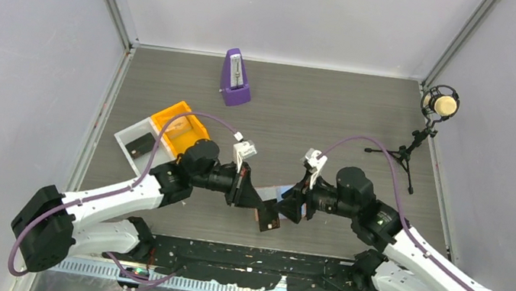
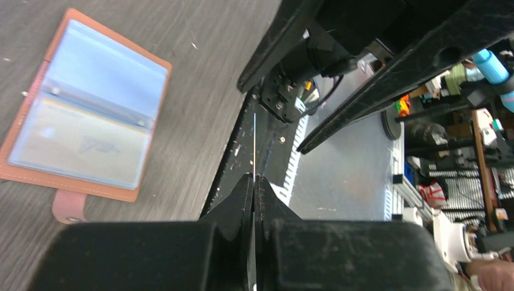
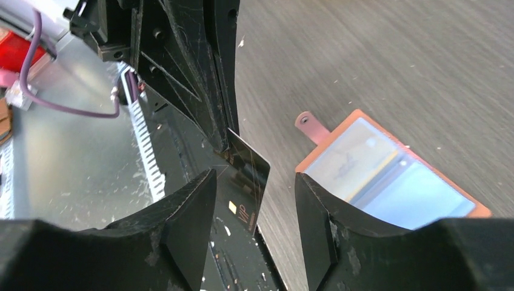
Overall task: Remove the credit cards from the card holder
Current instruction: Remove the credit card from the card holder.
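Note:
The salmon-tan card holder [image 2: 91,121] lies spread open on the table with its blue-grey inner faces up. It also shows in the right wrist view [image 3: 388,173], and the top view shows only a sliver of it [image 1: 282,192] between the grippers. My left gripper [image 2: 255,177] is shut on a dark credit card [image 3: 245,182] with gold "VIP" print, seen edge-on in its own view [image 2: 254,139]. In the top view the card [image 1: 268,219] hangs near the table's front edge. My right gripper [image 3: 254,176] is open, its jaws either side of that card's free end, apart from it.
A white tray [image 1: 125,137] at the left holds another dark card [image 1: 137,146], with an orange tray [image 1: 179,126] beside it. A purple metronome [image 1: 236,78] stands at the back. A microphone on a small tripod [image 1: 438,104] stands at the back right.

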`<state>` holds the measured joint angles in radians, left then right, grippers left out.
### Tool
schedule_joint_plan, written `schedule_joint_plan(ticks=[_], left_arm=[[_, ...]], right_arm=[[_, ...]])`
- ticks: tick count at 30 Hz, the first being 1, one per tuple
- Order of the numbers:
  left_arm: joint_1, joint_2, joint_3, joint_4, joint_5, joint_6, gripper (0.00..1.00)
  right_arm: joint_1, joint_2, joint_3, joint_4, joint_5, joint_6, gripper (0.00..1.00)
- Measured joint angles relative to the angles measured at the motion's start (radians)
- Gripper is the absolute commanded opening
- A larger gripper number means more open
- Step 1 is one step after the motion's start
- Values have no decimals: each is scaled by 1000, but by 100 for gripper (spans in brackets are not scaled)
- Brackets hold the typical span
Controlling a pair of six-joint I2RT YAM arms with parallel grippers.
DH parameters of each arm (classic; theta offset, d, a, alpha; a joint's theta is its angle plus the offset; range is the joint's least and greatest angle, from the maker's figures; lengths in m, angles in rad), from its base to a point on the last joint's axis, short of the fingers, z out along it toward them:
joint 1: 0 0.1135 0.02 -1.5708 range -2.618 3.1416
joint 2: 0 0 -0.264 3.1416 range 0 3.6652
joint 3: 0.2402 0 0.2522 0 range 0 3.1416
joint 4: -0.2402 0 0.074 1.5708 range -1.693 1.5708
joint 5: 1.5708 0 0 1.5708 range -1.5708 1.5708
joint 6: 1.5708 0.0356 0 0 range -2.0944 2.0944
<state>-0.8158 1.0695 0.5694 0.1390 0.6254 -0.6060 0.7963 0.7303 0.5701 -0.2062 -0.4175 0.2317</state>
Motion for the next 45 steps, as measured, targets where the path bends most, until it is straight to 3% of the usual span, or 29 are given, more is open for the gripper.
schedule_joint_plan(ticks=[3, 7, 12, 14, 16, 20, 21, 25, 33, 39, 45], left_arm=[[0, 4, 0, -8, 46, 9, 0], [0, 5, 0, -26, 84, 18, 0], [0, 5, 0, -40, 113, 32, 2], [0, 5, 1, -48, 119, 39, 3], [1, 3, 1, -52, 118, 42, 5], [17, -15, 1, -65, 112, 41, 0], [23, -23, 1, -66, 111, 41, 0], [40, -47, 2, -66, 116, 42, 0], [44, -46, 17, -130, 120, 90, 0], [44, -47, 20, -165, 150, 111, 0], [44, -46, 39, -183, 163, 125, 0]], right_arm=[[-2, 49, 8, 5, -57, -11, 54], [-2, 95, 8, 35, -126, -8, 41], [-2, 108, 7, 89, -172, 2, 7], [-2, 112, 0, 114, -190, 16, 6], [-3, 114, -9, 133, -203, 30, 5], [-3, 119, -21, 162, -219, 52, 7], [-3, 121, -22, 168, -222, 56, 18], [-3, 124, -24, 184, -229, 69, 42], [-10, 116, -18, 176, -234, 71, 61], [-26, 114, -5, 159, -232, 63, 62], [-28, 155, -5, 153, -260, 59, 49]])
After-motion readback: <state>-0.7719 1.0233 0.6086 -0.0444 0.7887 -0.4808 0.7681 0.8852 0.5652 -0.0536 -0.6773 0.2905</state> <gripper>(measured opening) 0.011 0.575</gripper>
